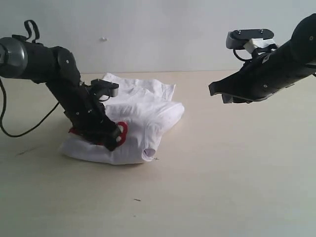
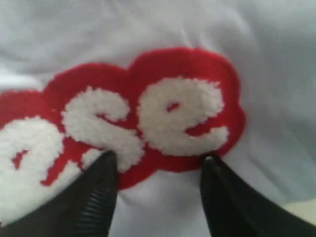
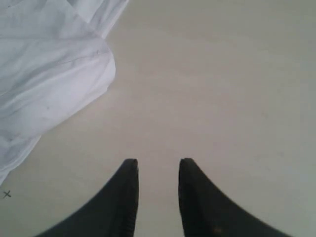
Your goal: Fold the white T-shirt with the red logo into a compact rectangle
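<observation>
Exterior view: the white T-shirt (image 1: 143,116) lies part-folded in a loose, lumpy bundle on the table (image 1: 227,177), with a rolled end poking out at its near edge. The left gripper (image 1: 112,139) is down on the near-left part of the T-shirt, right at the red logo (image 1: 122,130). The right gripper (image 1: 217,92) hangs in the air well to the right of the T-shirt, touching nothing.

Left wrist view: the jaws stand apart with both fingertips (image 2: 106,170) pressed on the cloth at the edge of the logo, below the "se". Nothing is pinched between them. A likely risk is that they close on the thick, fuzzy patch, skid off it, or catch only the top layer, so that one ply lifts and the stacked folds under it slide apart.

Right wrist view: the jaws show a narrow gap with nothing in it, above bare table beside the T-shirt's edge. With this arm clear of the T-shirt, nothing pins the bundle, so any pull from the left side could drag the whole garment instead of folding it.
</observation>
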Motion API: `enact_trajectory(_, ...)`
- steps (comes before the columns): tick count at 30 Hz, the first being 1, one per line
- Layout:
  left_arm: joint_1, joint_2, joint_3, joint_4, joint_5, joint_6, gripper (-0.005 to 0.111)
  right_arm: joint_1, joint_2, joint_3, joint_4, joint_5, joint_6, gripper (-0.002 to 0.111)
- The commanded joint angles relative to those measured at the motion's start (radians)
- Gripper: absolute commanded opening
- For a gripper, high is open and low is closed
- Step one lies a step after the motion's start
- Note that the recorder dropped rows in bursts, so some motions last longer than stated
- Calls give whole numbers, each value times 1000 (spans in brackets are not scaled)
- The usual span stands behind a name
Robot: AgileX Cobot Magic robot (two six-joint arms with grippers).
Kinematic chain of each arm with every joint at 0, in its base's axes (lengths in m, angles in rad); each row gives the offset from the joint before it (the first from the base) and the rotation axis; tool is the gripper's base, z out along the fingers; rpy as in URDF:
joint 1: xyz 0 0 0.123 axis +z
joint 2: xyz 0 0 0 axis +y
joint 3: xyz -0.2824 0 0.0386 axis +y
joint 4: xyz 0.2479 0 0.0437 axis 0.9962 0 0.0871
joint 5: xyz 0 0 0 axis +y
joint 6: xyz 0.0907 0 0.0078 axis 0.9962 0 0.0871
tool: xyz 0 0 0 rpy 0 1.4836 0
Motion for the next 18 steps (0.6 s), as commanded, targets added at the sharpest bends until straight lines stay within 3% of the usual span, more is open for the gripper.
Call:
enact_trajectory(1,4,66,21,281,91,-103,33,2,-3,3,1,-8,-12,30)
enact_trajectory(6,29,60,25,485,306,-128,6,2,-3,3,1,-8,-12,30)
enact_trajectory(8,41,54,48,557,311,-171,0,2,-3,3,1,-6,-12,30)
enact_trajectory(14,37,-10,114,871,137,-444,0,2,-3,3,8,-15,-14,30)
enact_trajectory(18,37,-140,154,824,-106,-469,0,2,-3,1,8,-33,-14,30)
